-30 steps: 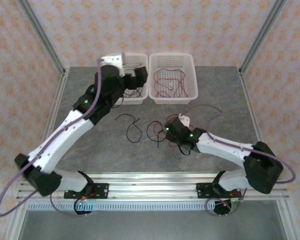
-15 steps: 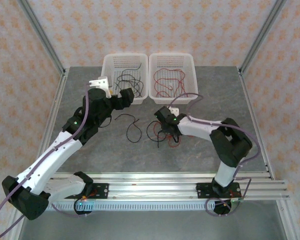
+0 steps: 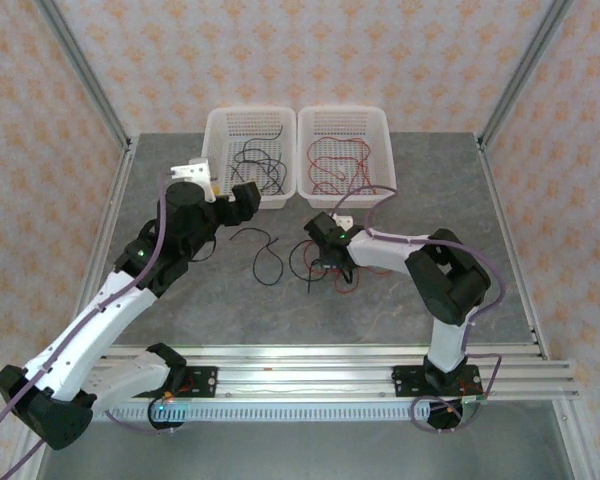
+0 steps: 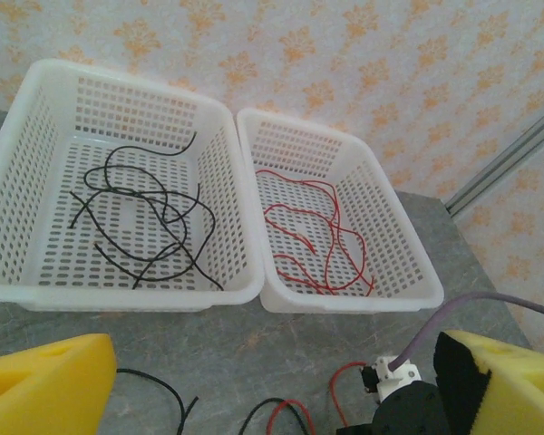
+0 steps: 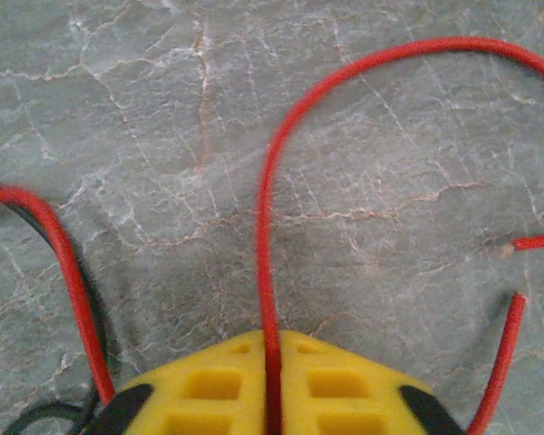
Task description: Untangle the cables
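Cables [image 4: 145, 204] lie sorted in baskets [image 4: 118, 297]; a tangle [image 3: 300, 263] remains mid-frame, right gripper [image 5: 272, 349] pinching seemingly one red cable [image 5: 265, 227], left gripper [image 4: 272, 385] spread wide.

The left arm [image 3: 110, 300] stretches forward in a long slant, and its left gripper [image 3: 245, 197] has the jaws spread wide. The right arm [image 3: 445, 285] folds sharply at the elbow and reaches inward. Its right gripper [image 5: 272, 381] has the jaws pinched together on a red cable [image 5: 265, 227].
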Tool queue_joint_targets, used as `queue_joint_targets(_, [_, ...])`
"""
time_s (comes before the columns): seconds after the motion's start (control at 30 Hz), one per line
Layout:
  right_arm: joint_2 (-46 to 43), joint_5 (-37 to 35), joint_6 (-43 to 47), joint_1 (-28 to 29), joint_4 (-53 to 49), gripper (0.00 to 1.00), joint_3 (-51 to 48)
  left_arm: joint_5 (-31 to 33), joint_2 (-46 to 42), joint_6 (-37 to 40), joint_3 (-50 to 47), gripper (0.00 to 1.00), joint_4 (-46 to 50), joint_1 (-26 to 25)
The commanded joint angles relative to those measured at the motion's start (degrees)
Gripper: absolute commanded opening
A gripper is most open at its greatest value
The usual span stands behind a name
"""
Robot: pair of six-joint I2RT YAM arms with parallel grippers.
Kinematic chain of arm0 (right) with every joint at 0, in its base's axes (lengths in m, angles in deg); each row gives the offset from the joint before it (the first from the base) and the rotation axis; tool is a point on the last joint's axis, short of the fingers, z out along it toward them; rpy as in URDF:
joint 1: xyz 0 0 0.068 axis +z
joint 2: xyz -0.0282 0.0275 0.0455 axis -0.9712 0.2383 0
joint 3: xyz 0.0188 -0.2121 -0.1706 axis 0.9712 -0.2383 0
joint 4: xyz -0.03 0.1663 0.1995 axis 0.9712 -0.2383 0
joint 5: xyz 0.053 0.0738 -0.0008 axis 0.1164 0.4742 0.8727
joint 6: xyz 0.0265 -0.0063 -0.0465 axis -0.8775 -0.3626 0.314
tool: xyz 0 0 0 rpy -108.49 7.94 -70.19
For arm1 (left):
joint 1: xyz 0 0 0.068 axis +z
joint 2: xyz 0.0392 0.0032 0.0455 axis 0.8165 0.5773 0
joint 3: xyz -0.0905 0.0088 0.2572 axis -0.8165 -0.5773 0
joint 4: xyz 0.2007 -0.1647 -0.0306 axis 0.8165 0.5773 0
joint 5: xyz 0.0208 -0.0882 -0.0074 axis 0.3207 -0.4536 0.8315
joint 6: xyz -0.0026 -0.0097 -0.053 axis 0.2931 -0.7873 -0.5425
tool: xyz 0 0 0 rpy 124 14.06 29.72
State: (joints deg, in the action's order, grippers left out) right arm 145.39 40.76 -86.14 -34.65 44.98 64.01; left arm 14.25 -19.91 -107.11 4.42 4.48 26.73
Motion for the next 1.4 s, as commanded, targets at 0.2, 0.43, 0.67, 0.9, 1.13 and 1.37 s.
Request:
queue_joint_targets(0.2, [-10.0, -1.5, -0.4, -0.3, -0.6, 0.0, -0.2, 1.6, -4.5, -2.9, -2.2, 0.71, 3.5, 0.3])
queue_joint_targets(0.43, [-23.9, 5.0, -2.1, -0.3, 3.6, 0.0, -4.9, -2.1, -3.7, -5.6, -6.8, 0.57, 1.5, 0.0])
queue_joint_targets(0.67, [-32.7, 10.0, -3.9, -0.3, 6.3, 0.0, -7.4, -2.9, -0.6, -5.5, -8.2, 0.57, -2.2, -5.2])
queue_joint_targets(0.9, [-39.4, 12.8, -5.5, -0.3, 8.1, 0.0, -4.8, -4.7, 1.6, -2.5, -10.2, 0.59, -8.1, -11.5])
queue_joint_targets(1.13, [-43.3, 12.7, -10.2, -0.4, 9.1, 0.0, -3.0, -0.6, 0.4, 6.7, -16.6, 0.66, -21.5, -20.7])
queue_joint_targets(1.37, [-44.1, 14.5, -13.6, -0.4, 9.1, 0.0, -0.5, 11.4, 5.3, 15.6, -20.7, 0.7, -36.8, -25.6])
